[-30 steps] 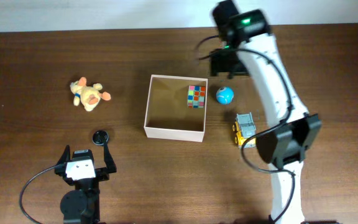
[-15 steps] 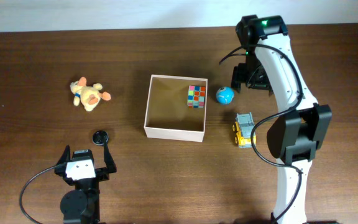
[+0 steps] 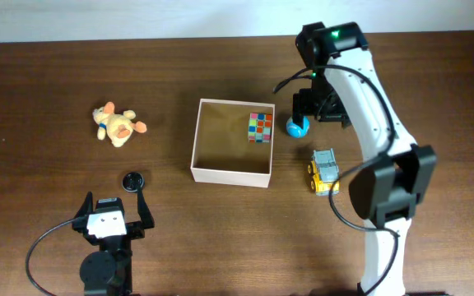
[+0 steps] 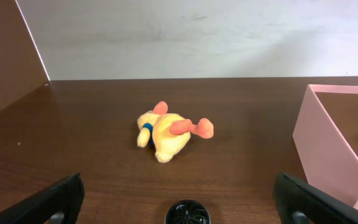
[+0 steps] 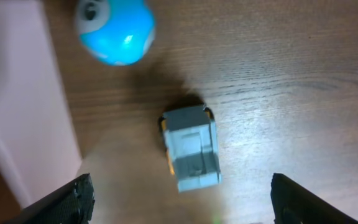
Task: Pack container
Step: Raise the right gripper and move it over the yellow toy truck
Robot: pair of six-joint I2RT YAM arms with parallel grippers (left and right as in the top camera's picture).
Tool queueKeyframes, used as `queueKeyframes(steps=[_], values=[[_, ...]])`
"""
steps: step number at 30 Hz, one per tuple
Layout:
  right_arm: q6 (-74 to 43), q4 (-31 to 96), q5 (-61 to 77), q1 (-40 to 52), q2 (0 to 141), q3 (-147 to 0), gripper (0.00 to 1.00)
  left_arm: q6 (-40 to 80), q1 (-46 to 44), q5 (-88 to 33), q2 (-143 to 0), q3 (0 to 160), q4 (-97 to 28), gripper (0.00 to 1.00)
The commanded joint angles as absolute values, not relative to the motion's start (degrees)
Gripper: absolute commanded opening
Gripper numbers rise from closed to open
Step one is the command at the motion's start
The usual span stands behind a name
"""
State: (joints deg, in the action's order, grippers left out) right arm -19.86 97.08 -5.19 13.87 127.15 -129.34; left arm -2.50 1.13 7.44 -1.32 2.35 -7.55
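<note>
Right gripper (image 3: 313,107) is wide open with nothing between its fingers. It hangs above the table (image 3: 39,74) on the right side of the box (image 3: 230,175), over by the ball (image 3: 297,126). From its wrist camera we look straight down. The blue ball is at the upper left, the grey and yellow truck (image 5: 190,149) sits dead centre, and the box's pale outer wall runs along the left edge. Both finger ends poke in at the bottom corners, well apart, touching nothing.

Over to the box. It sits mid-table, square and shallow, with white walls and a tan floor. One item is in it, the colourful cube (image 3: 260,127), tucked into the far right corner against the right wall. The rest of the floor is bare. The ball lies outside, just beside that same right wall. The truck stands on the table near the box's front right corner, apart from it.

Left gripper (image 3: 114,203) is open too and empty, raised at the near edge of the table. A small black disc (image 3: 132,180) lies just ahead of its fingers. Further out is the plush duck (image 4: 166,132), yellow with orange bits. It lies on its side, well left of the box and touching nothing.
</note>
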Motion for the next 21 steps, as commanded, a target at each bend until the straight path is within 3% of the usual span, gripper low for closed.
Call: queueKeyframes(steps=[1,11,21], values=[[-18.0,97.3,-3.2,14.0,119.0,-129.4,0.86,-2.2,1.2,6.9,-1.1,2.1,-7.6,0.99],[-22.7,96.6,-5.8,18.7,111.2,-117.3,0.89,-2.2,1.2,6.9,-1.1,2.1,-7.6,0.99],[-30.1,82.1,-9.0,22.2,110.7,-100.5,0.89,-2.2,1.2,6.9,-1.1,2.1,-7.6,0.99]])
